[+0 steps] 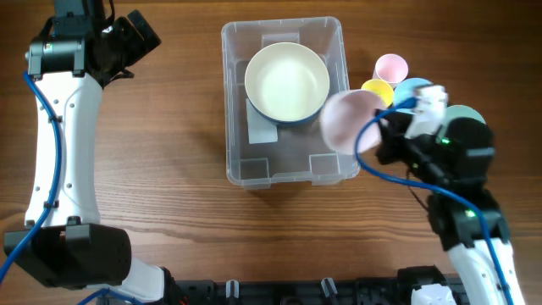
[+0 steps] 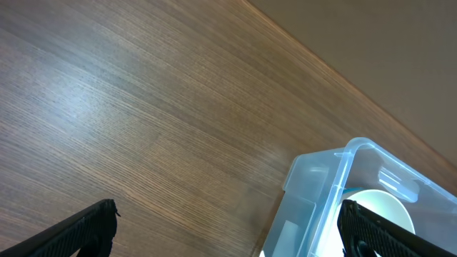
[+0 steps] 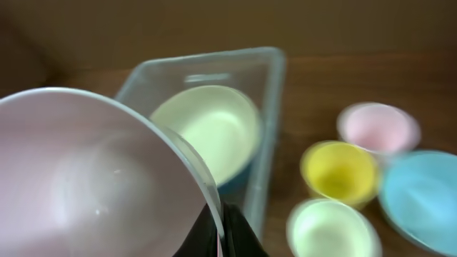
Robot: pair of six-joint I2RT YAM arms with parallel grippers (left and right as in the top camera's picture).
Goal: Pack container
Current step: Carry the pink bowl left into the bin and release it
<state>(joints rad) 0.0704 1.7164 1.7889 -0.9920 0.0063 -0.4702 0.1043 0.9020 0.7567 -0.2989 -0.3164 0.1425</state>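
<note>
The clear plastic container (image 1: 250, 159) stands at the table's middle with a cream bowl (image 1: 287, 82) inside its far half. It also shows in the left wrist view (image 2: 321, 193) and the right wrist view (image 3: 275, 100). My right gripper (image 3: 223, 227) is shut on the rim of a pink bowl (image 3: 86, 178), held in the air at the container's right wall (image 1: 349, 117). My left gripper (image 2: 228, 235) is open and empty above bare table, left of the container.
Right of the container stand a pink cup (image 1: 391, 66), a yellow cup (image 1: 378, 90), a blue bowl (image 1: 412, 88) and a pale green cup (image 3: 330, 228), partly under my right arm.
</note>
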